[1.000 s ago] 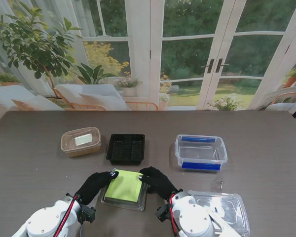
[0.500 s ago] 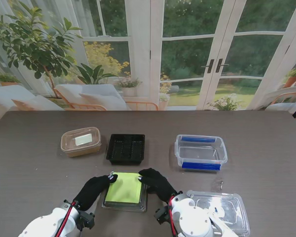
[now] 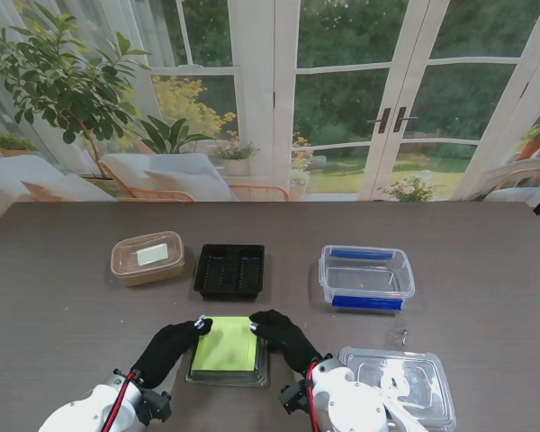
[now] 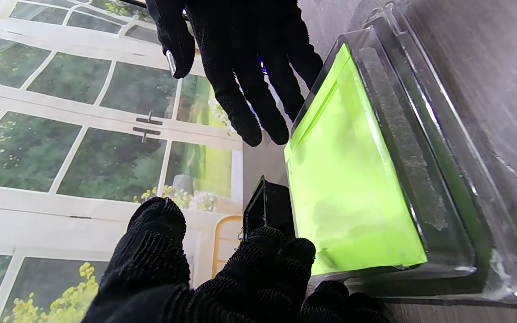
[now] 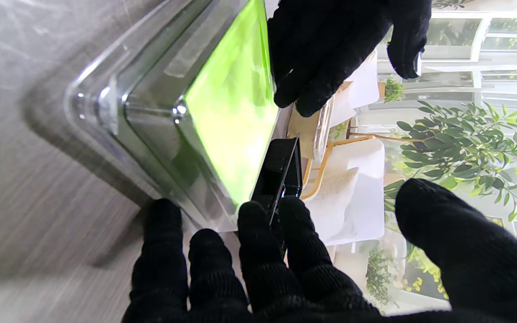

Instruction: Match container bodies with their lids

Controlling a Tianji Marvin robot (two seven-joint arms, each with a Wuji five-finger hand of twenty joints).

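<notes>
A clear lid with a lime-green label point(image 3: 227, 349) lies near me, just in front of the black tray point(image 3: 229, 270). My left hand point(image 3: 171, 351) presses its left edge and my right hand point(image 3: 283, 335) presses its right edge, so the lid is held between them. The left wrist view shows the lid point(image 4: 357, 179) with my left hand point(image 4: 222, 278) curled on one corner and the right hand point(image 4: 240, 58) opposite. In the right wrist view my right hand point(image 5: 263, 269) touches the lid point(image 5: 222, 103), thumb apart, with the black tray point(image 5: 281, 172) beyond.
A brown container with its lid on point(image 3: 147, 257) sits left of the black tray. A clear container with blue clips point(image 3: 366, 277) stands to the right. A large clear lid point(image 3: 400, 382) lies near me on the right, beside my right arm.
Both hands turned the green-labelled lid slightly, to about square with the table edge. The left arm barely moved.
</notes>
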